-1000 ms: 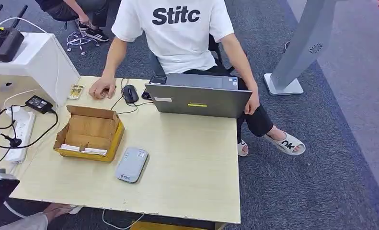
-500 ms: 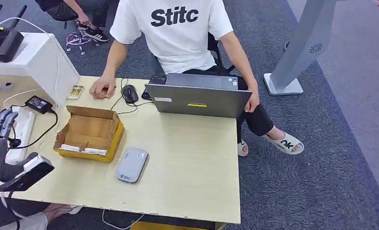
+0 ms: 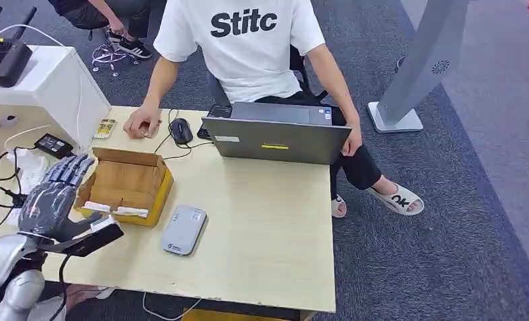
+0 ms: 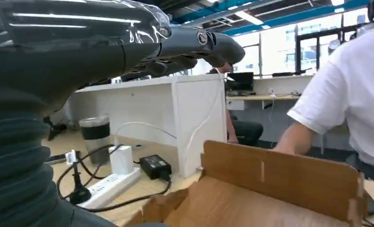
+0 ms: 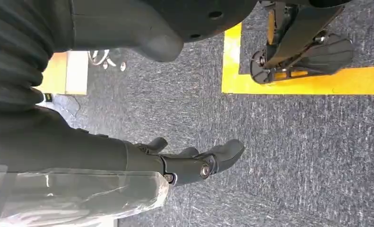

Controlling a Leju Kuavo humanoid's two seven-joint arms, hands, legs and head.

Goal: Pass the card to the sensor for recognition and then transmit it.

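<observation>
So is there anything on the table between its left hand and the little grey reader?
Yes, the open cardboard box. The left hand is empty over the table's near left edge, and the box lies between it and the grey sensor.

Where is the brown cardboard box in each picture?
Head view: the open cardboard box sits on the table's left part, just beyond the left hand.
Left wrist view: the cardboard box is close, under the hand's fingers.
Right wrist view: carpet floor, no box.
Shared landmark: the white power strip.
</observation>
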